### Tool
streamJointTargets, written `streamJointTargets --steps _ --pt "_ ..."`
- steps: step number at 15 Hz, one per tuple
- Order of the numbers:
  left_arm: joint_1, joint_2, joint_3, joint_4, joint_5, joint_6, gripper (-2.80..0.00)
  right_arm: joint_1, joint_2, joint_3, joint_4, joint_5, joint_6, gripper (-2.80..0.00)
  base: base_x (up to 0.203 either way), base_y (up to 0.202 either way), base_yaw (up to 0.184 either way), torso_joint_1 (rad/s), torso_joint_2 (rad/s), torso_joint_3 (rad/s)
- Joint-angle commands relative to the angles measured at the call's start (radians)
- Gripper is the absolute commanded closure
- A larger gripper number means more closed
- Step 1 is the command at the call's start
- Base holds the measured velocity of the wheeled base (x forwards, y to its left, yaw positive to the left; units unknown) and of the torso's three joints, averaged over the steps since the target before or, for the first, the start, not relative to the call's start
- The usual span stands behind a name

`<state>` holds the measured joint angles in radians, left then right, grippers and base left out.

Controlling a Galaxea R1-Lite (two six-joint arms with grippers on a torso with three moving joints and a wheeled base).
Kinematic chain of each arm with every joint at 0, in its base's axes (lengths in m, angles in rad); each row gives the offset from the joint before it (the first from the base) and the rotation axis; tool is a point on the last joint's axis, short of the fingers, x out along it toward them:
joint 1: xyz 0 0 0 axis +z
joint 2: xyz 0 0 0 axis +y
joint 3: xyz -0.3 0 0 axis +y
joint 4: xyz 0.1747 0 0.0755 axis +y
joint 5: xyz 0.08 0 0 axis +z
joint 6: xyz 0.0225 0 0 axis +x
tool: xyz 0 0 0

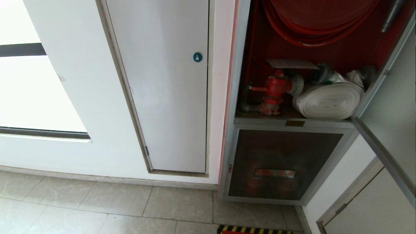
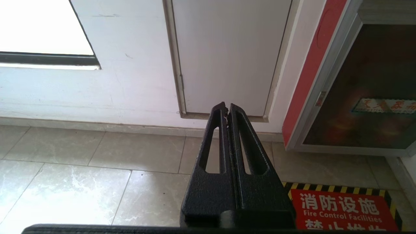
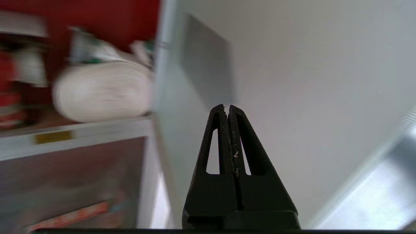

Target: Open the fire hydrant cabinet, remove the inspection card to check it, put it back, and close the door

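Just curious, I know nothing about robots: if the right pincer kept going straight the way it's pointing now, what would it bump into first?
Most likely the open door: the shut right pincer points at its pale inner face, beside the rolled fire hose. Depth is unclear, so how soon is hard to say.

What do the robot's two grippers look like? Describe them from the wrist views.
The left gripper and the right gripper look identical: matte black, rough-textured jaws tapering to narrow tips, each with a long triangular cut-out, rising from a blocky black base. No cables or markings show.
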<state>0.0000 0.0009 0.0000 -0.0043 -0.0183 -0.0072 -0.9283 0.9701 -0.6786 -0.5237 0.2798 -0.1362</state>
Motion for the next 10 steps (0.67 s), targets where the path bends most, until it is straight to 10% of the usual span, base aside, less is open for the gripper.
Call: streamJointTargets --steps 1,10 --pt "0.0 0.001 0.0 0.0 0.0 0.0 0.0 0.024 -0.067 0.012 0.001 0.003 -0.002 0.0 0.0 0.0 0.0 0.0 0.0 0.0" --pt "0.0 0.001 0.0 0.0 0.0 0.0 0.0 0.518 -0.22 0.206 0.003 -0.003 0.028 0.0 0.0 0.0 0.0 0.0 0.0 0.0"
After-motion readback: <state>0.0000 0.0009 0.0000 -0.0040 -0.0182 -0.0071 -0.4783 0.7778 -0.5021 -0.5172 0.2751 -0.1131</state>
